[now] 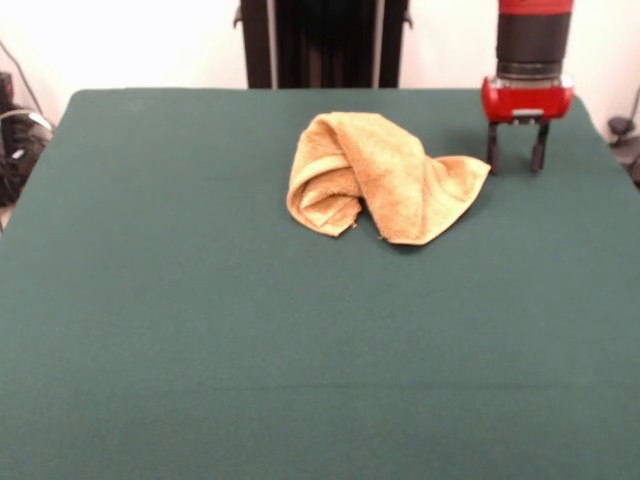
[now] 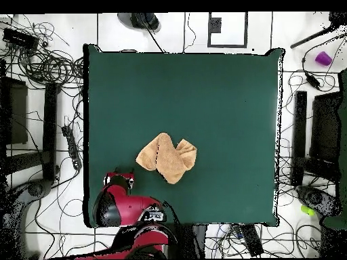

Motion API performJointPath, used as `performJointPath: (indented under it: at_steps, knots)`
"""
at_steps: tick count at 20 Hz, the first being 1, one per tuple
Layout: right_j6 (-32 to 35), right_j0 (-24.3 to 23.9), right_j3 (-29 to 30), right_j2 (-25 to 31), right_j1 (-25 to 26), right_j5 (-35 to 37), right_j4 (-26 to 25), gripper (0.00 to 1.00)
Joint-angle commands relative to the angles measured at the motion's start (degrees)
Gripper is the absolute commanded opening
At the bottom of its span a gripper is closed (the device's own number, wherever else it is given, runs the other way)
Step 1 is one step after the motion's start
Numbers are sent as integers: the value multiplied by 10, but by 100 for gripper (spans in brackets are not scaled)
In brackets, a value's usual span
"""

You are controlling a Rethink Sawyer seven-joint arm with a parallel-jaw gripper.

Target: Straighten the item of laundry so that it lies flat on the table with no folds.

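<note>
Just now the gripper [image 1: 516,157] — fingers parted, holding nothing — hangs right of the bunched towel [image 1: 380,178], beside its right-hand corner.

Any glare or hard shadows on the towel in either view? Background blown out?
Front view: even, soft light; the crumpled golden-orange terry towel casts only a thin dark shadow along its near edge on the dark green felt table; the wall behind is blown out white; no glare on the red-and-black pincer, open beside the towel. Overhead view: flat light, no clear towel shadow.
</note>
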Motion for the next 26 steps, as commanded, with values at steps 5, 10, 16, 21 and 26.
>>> performJointPath:
  at_steps: [5, 10, 16, 21, 26]
  knots:
    - [116, -41, 58, 40, -31, 81, -6, 100]
    - [103, -74, 89, 51, -76, 114, -24, 100]
    - [110, -54, 59, 43, -64, 119, 5, 100]
    - [116, -45, 19, 44, -29, 112, 25, 100]
    - [124, -4, -11, 27, -7, 103, 65, 100]
